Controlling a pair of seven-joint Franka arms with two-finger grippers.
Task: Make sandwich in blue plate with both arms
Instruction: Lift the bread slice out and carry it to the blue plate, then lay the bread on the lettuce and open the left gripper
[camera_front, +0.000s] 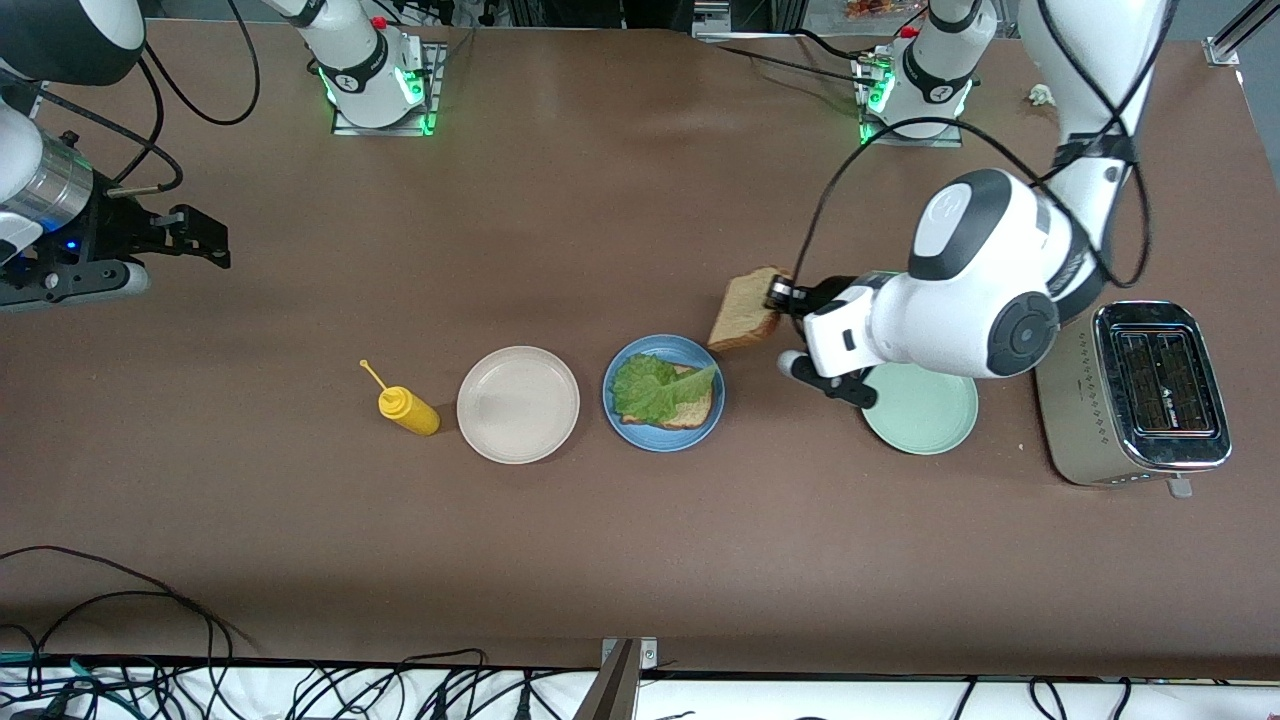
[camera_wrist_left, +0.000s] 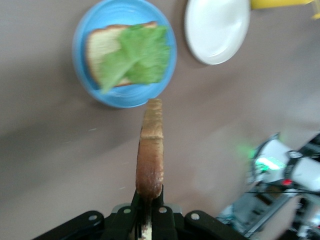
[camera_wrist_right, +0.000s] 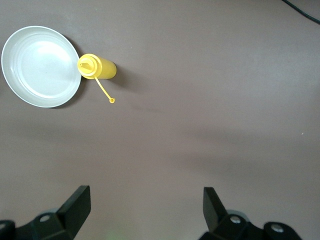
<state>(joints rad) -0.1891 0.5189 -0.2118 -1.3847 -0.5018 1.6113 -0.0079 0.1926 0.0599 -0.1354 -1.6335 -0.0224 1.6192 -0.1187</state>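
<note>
Bread (camera_front: 748, 310) clamped on edge in your left gripper (camera_front: 779, 296) hangs just off the blue plate (camera_front: 622, 420), toward the left arm's end, while your right gripper (camera_front: 195, 240) waits open.

Left tool (camera_wrist_left: 148, 212) grips bread slice (camera_wrist_left: 150, 150) edge-on near blue plate (camera_wrist_left: 86, 75).

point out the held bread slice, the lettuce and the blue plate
bread slice (camera_front: 748, 310), front view, middle of its face
lettuce (camera_front: 650, 386), front view, middle of the leaf
blue plate (camera_front: 615, 415), front view, bare rim
</note>
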